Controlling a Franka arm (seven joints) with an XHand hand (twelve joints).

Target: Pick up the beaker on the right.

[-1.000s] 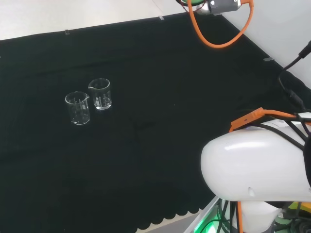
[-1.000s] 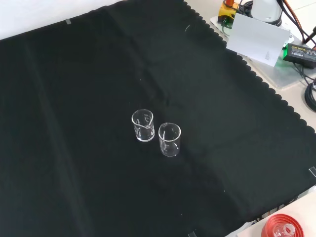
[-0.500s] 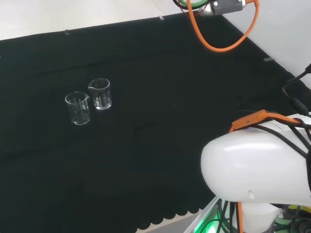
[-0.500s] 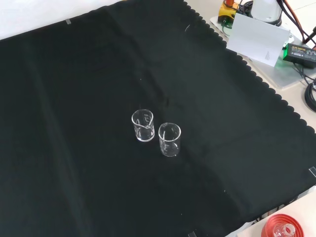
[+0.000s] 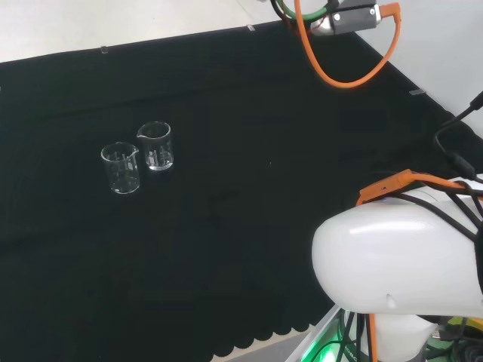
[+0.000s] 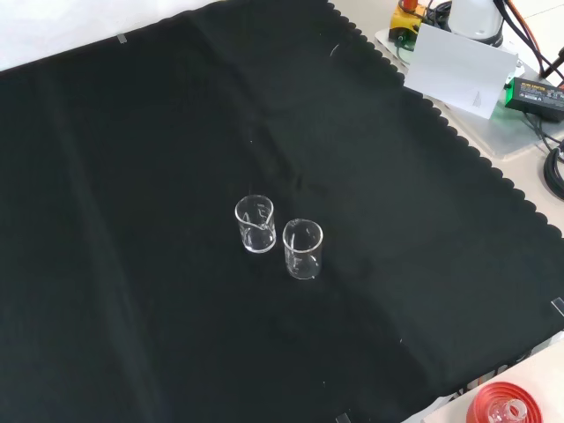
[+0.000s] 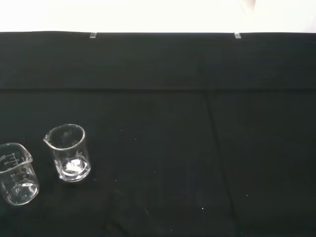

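Two clear glass beakers stand on one black cloth: one beaker (image 5: 155,145) (image 6: 255,224) (image 7: 67,152) and a second beaker (image 5: 121,167) (image 6: 302,248) (image 7: 17,173) just beside it.

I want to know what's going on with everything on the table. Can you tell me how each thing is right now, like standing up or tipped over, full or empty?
Right beaker, as the head view shows it: upright on the cloth, empty, untouched.
Left beaker in that view: upright beside it, empty, a small gap between them.
Black cloth: spread flat over the bench, a few soft creases.
Red ribbed ring: lying off the cloth's corner in the front view.
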